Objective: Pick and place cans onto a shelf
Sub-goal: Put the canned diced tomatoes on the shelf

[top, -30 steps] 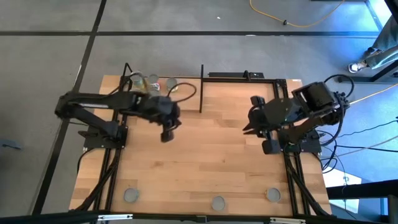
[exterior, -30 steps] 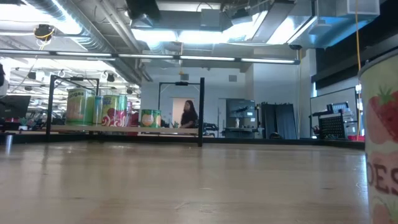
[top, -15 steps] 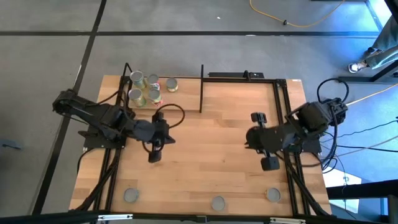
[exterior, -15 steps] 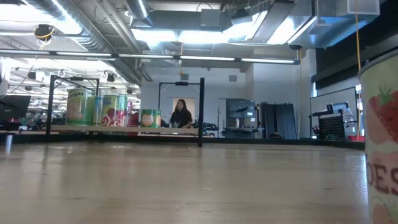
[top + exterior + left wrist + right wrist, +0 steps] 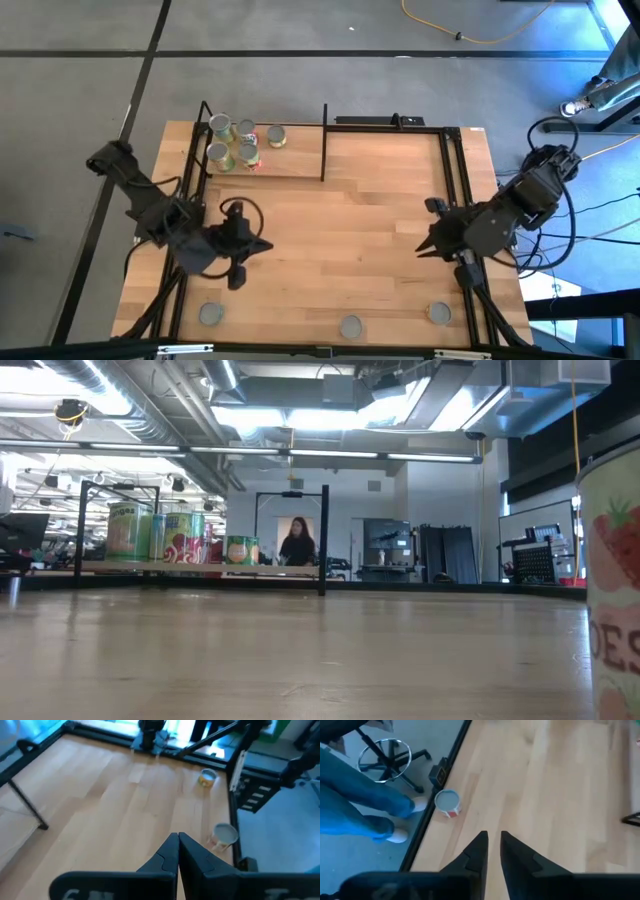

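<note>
Silver-topped cans (image 5: 234, 143) stand in a little bunch on the shelf (image 5: 290, 165) at the far left of the wooden bench (image 5: 340, 230). Their labels are green, yellow and red. Three more cans sit along the near edge, well apart: one (image 5: 210, 314) on the left, one (image 5: 350, 326) in the middle, one (image 5: 438, 313) on the right. The left gripper (image 5: 236, 277) hangs high over the left part of the bench, fingers pressed together and holding nothing. The right gripper (image 5: 428, 247) hangs near the right-hand can, fingers a little apart, empty too. Far behind the bench a person (image 5: 297, 546) stands.
</note>
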Controlling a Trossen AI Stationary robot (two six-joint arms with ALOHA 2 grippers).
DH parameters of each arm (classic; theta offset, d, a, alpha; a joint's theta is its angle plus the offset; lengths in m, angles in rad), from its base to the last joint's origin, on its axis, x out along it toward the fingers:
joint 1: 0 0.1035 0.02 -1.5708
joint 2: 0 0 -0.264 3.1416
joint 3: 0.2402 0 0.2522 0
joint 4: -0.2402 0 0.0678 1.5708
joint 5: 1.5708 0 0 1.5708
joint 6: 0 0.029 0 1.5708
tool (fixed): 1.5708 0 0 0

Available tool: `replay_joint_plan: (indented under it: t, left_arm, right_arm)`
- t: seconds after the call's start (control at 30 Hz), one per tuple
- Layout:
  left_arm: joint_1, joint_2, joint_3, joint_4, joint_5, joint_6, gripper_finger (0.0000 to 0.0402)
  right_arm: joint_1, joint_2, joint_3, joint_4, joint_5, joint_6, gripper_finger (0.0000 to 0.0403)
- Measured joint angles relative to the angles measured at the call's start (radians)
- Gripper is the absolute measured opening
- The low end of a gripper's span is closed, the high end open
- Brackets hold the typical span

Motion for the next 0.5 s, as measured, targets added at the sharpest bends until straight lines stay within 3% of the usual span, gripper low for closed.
replay_joint_plan:
  t: [0.17,0.33,0.5]
  left_arm:
    - [-0.057,0.027,0.000,0.051,-0.066,-0.012,0.0000]
    - [-0.076,0.074,0.000,0.051,-0.070,-0.058,0.0000]
    - [-0.101,0.100,0.000,0.053,-0.053,-0.060,0.0000]
  right_arm:
    - [0.008,-0.027,-0.140,0.105,-0.061,0.011,0.0053]
    - [0.007,0.005,-0.227,0.237,-0.130,0.045,0.0053]
    - [0.007,0.059,-0.262,0.369,-0.130,0.114,0.0053]
